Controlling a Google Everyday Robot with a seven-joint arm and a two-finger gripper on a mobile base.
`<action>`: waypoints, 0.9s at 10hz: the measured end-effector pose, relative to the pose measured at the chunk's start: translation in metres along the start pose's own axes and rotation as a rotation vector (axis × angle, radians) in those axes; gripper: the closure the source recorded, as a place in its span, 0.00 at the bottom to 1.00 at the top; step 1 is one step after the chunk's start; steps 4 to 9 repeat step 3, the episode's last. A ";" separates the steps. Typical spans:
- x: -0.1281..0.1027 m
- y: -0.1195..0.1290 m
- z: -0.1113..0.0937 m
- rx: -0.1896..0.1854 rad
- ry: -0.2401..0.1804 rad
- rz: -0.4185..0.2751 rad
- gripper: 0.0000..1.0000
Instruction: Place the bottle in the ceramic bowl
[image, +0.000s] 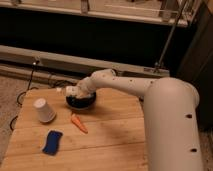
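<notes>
The dark blue-black ceramic bowl sits on the wooden table, at its far edge near the middle. My gripper reaches in from the right and hangs over the bowl's left rim. It is open and has let go of the small white bottle, which lies roughly level with its white cap pointing left, at the bowl. The bottle's lower side and the back of the bowl are hidden by my wrist.
An upside-down white paper cup stands at the left of the table. An orange carrot lies in front of the bowl. A blue sponge lies near the front left. A dark shelf unit stands behind the table.
</notes>
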 end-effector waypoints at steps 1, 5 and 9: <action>0.006 0.002 -0.002 -0.006 0.009 0.004 0.20; 0.017 0.000 -0.019 -0.001 0.014 0.013 0.20; 0.017 0.000 -0.019 -0.001 0.014 0.013 0.20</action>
